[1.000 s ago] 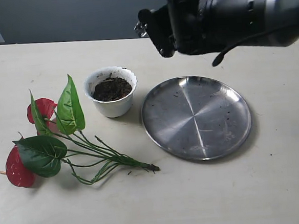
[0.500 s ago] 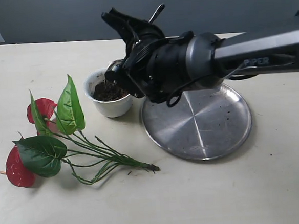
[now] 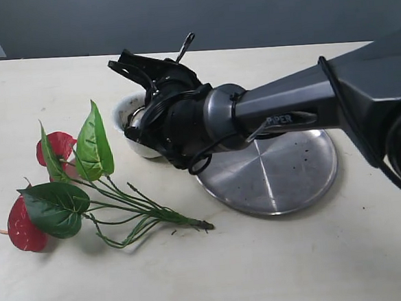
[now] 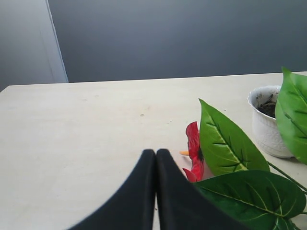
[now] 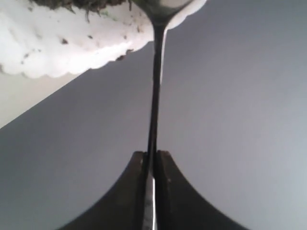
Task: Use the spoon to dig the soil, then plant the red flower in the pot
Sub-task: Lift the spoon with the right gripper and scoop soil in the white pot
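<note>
Steel spoon point(image 5: 156, 86), clamped in your closed right gripper point(image 5: 152, 157), has swung from the plate point(image 3: 285, 179) to the pot point(image 5: 48, 43); digging can begin.

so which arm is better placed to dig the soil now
Right. The right pincer is shut on the spoon, whose bowl sits at the rim of the pot, beside the soil. The left pincer is shut and empty, held up short of the red flower, apart from the pot.
</note>
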Tool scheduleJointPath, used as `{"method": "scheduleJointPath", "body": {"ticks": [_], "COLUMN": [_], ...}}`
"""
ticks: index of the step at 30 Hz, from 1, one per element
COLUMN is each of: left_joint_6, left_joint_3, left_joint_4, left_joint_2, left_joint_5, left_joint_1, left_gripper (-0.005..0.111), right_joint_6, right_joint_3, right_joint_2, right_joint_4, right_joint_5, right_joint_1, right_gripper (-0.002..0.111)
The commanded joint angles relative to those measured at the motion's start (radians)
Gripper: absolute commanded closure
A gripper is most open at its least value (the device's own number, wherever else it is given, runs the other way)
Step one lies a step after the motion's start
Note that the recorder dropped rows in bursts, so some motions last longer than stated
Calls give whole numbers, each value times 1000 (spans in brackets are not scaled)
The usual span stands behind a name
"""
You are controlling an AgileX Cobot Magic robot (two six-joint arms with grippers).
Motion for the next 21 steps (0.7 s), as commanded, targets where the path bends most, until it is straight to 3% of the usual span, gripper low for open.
{"method": "scheduleJointPath", "body": {"ticks": [1,10,21], "left_joint_6": [-2,-2,-2], "left_joint_3": [-2,-2,-2], "left_joint_4": [0,0,0], "left_joint_2": [-2,-2,-2], "left_joint_5": [0,0,0], "left_joint_1": [-2,-2,-2], "left_gripper": [106,106,106], "right_joint_6": [-9,-18,-18], "right_joint_3": [-5,-53,-69], "right_joint_2": [15,14,14], "right_joint_4": [-5,-5,21], "right_joint_5": [-9,63,18], "right_joint_1": [18,11,6], "right_gripper": [109,109,109]}}
